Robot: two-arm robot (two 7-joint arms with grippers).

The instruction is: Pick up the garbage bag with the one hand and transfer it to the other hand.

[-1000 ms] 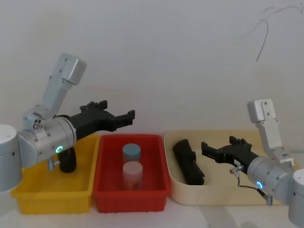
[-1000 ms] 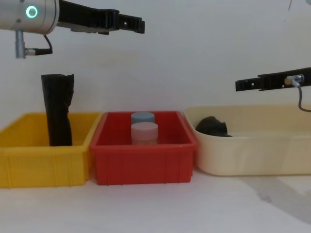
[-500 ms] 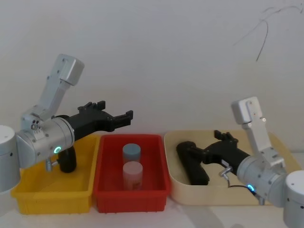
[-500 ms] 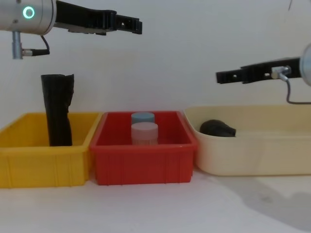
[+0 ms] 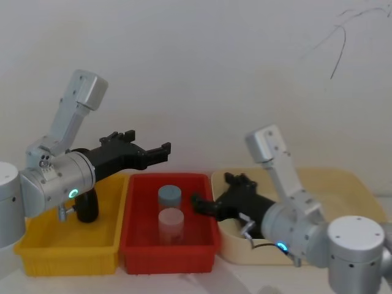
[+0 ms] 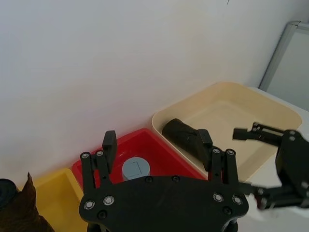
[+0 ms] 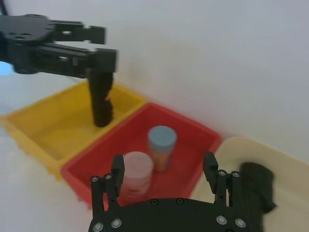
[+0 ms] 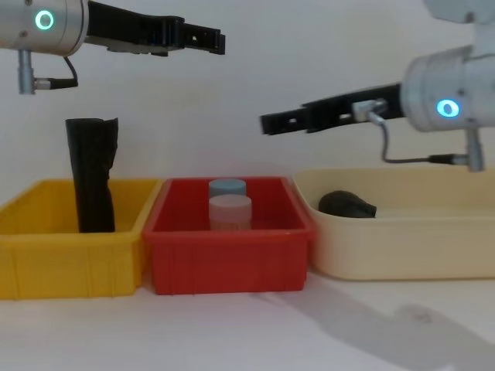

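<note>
Black garbage bag [image 8: 348, 204] in cream tub [image 8: 402, 247]; right gripper [image 8: 267, 124], left gripper [image 8: 216, 40] outstretched level, fingers apart, empty.

White table [image 8: 247, 332]: yellow bin [image 8: 69, 263], red bin [image 8: 228, 267], cream tray [image 8: 402, 251] in row, left to right, close together.

Three containers stand in a row on a table [image 8: 232, 332] against a wall [image 8: 325, 69]. The left bin [image 8: 69, 255] holds an upright roll [image 8: 91, 185]. The middle bin [image 8: 228, 267] holds two jars, one [image 8: 230, 212] before the other [image 8: 227, 187]. The garbage bag [image 8: 348, 204] lies in the right tub [image 8: 402, 247]. The left gripper [image 8: 213, 39] and the right gripper [image 8: 271, 122] hang above the middle bin.
</note>
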